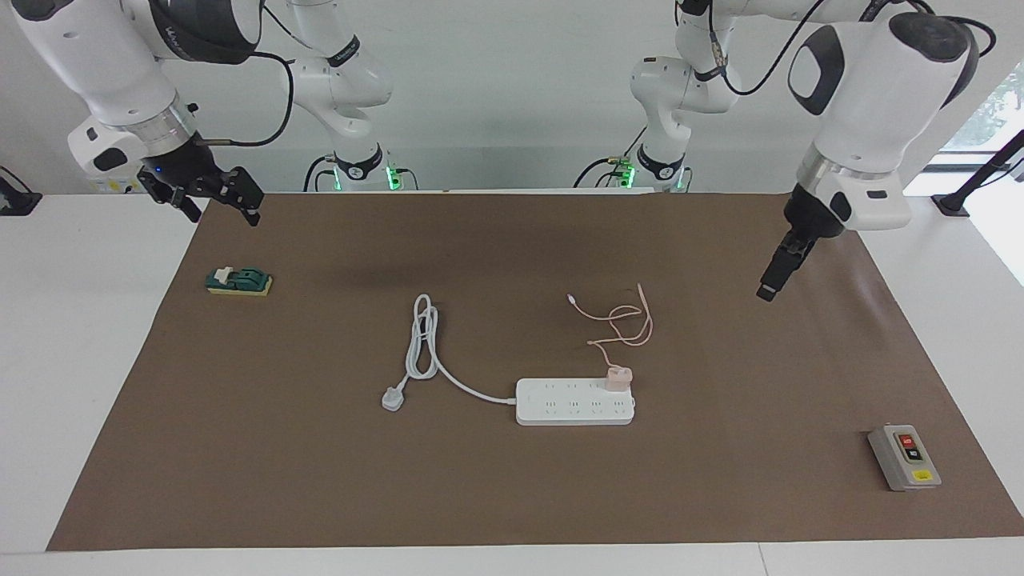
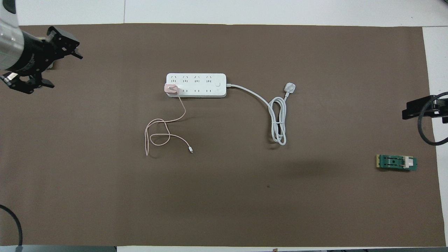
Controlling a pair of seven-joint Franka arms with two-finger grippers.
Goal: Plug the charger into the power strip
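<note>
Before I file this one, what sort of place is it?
Most likely a robotics lab bench: two white arms stand at a table under a brown mat, with test items laid out, a power strip, a grey switch box and a small green part.

Lighting: bright, even and diffuse from above, with daylight entering at a window (image 1: 992, 112) past my left arm's end of the table; the white wall and table edges (image 1: 80, 336) read clean, without blown glare. Shadows: soft, faint dark patches on the brown mat (image 1: 512, 480), one below my right arm's reach near the robots, a slim one along the strip (image 1: 574, 402) and its cord (image 2: 276, 119). Focus: both views sharp edge to edge, with no motion blur and no visible bending at the borders.
</note>
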